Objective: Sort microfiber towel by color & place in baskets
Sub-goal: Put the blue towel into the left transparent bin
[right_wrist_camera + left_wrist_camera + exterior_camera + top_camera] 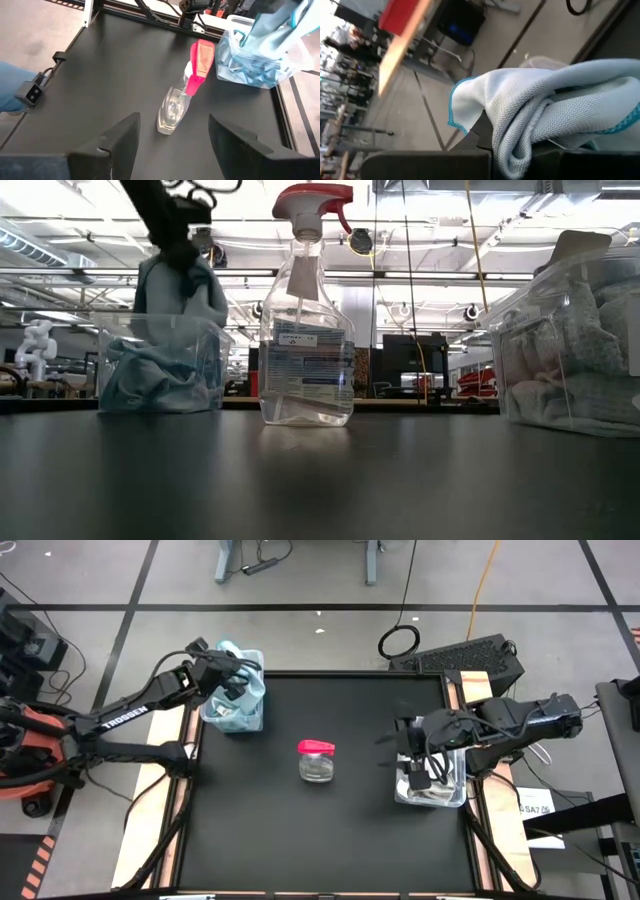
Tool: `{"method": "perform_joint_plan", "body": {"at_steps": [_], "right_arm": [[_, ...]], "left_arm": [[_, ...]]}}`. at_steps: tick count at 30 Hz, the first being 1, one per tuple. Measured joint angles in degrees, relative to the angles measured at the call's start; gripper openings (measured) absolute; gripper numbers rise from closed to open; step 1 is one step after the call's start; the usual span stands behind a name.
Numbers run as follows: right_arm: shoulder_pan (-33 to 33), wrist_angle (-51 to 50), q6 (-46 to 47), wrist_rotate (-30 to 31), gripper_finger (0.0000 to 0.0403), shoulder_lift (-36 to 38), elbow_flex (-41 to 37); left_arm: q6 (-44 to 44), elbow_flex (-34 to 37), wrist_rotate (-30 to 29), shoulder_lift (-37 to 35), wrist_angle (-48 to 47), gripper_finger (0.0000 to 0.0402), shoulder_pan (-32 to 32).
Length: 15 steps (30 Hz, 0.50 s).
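My left gripper (236, 681) hangs over the left clear basket (233, 712) at the table's far left, shut on a light blue towel (545, 110). That basket (160, 365) holds more crumpled blue towels. The right clear basket (432, 785) stands at the table's right edge with pale grey-white towels (590, 350) inside. My right gripper (172, 140) is open and touches nothing. It stands above the right basket's left side, pointing toward the table's left. My left gripper pinches a bunched fold of the blue towel (520, 135) between its two fingers, several layers thick, coming from above. The towel (185, 290) drapes around and below the fingers, its lower part reaching down into the left basket.
A clear spray bottle with a pink trigger head (316, 760) stands upright at the middle of the black table (330, 840). Bare tabletop lies around it and along the near side. Wooden side rails (165, 810) flank the table.
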<state>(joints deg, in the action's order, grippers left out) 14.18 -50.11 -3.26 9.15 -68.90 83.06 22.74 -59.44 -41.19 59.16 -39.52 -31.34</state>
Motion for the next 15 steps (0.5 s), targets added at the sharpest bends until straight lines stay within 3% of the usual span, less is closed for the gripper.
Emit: {"method": "perform_joint_plan", "body": {"at_steps": [15], "right_arm": [[2.1,0.1,1.4,1.6,0.0226,0.0,0.0]], "left_arm": [[-3.0,13.2,18.8,1.3,8.8,0.0019,-11.0]]}}
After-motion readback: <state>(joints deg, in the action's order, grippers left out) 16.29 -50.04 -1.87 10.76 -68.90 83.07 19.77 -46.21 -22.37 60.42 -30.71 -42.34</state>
